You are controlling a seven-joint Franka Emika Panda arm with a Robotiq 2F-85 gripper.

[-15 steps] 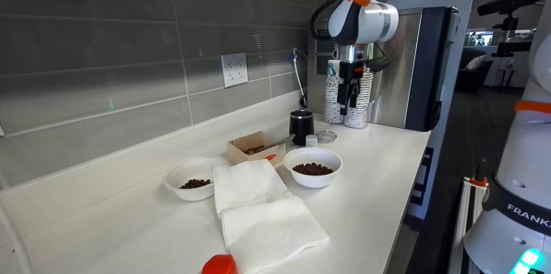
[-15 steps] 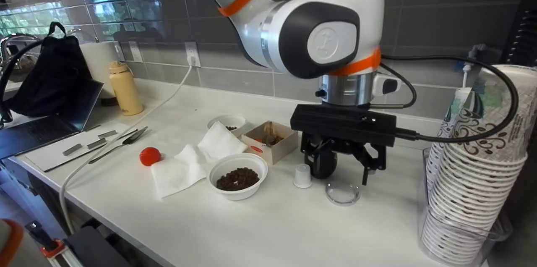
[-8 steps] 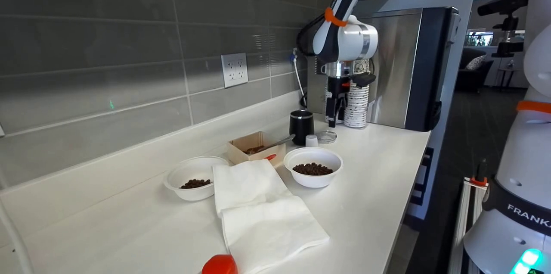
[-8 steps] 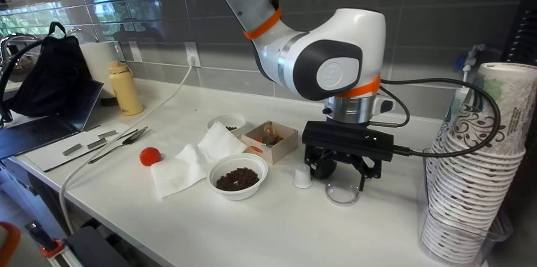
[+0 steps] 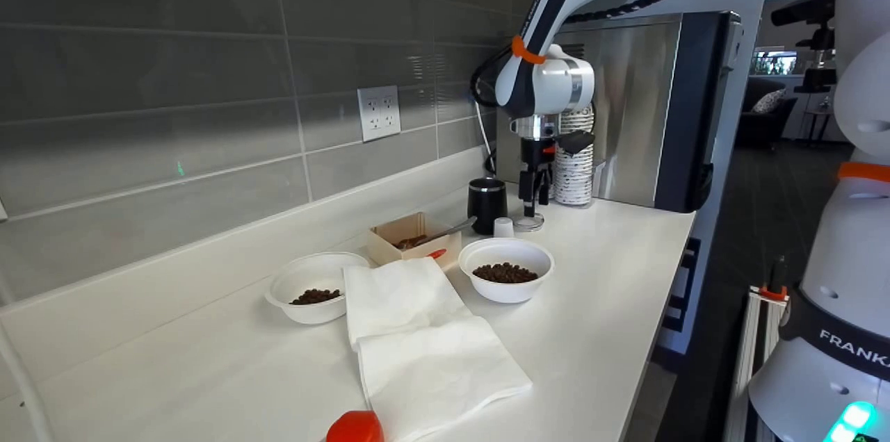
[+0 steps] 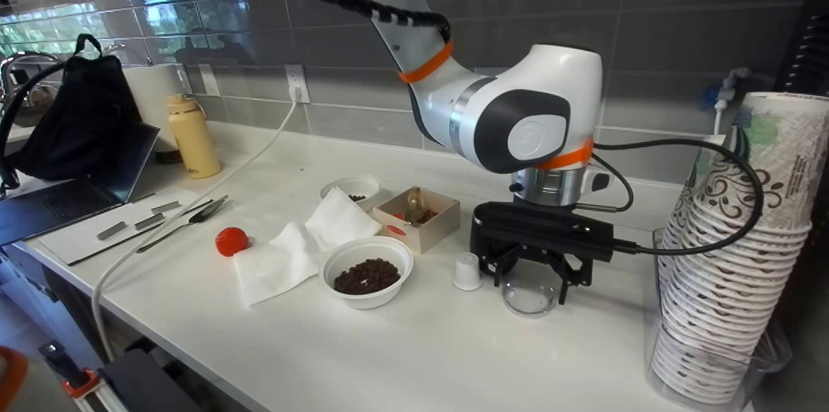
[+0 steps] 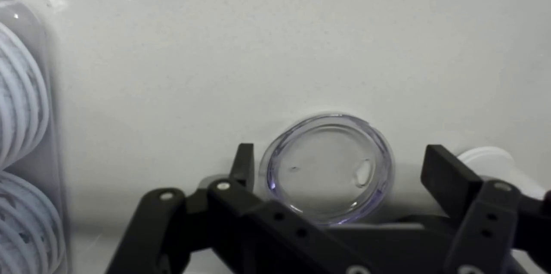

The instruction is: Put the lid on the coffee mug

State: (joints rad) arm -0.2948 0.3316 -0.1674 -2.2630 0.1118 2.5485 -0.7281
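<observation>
Straddling round clear lid [image 7: 328, 168], jaws apart

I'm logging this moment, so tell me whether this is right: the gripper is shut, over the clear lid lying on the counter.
No, the gripper is open, not shut: the wrist view shows its fingers well apart. It is over the clear lid, which lies on the counter, as you said.

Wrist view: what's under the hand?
The clear lid lies on the white counter below the hand, framed by its open fingers. Whatever the hand itself covers near the picture's bottom cannot be seen.
</observation>
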